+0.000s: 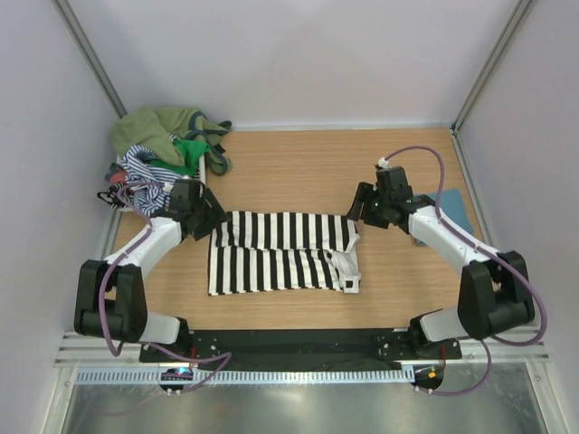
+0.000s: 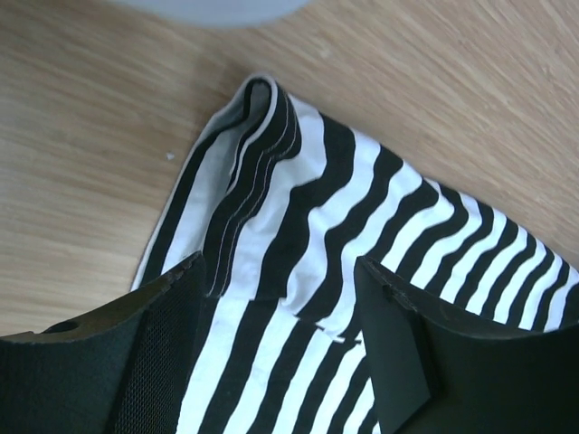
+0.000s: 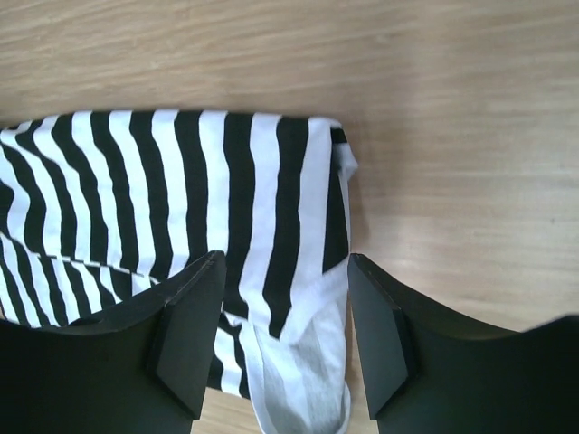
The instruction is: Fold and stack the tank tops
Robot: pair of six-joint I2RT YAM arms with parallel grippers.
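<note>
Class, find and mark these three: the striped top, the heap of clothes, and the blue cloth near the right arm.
striped top (image 1: 280,253): overhead view, middle of the flat cloth.
heap of clothes (image 1: 154,134): overhead view, its olive piece.
blue cloth (image 1: 460,210): overhead view, its uncovered middle.

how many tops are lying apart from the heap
2. The black-and-white striped top lies flat in the middle; a teal-blue one sits at the right edge, partly hidden by the right arm. The heap, back left, may hide more.

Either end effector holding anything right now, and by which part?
Nothing held. Left end effector and right end effector both stand open over opposite ends of the striped tank top.
</note>
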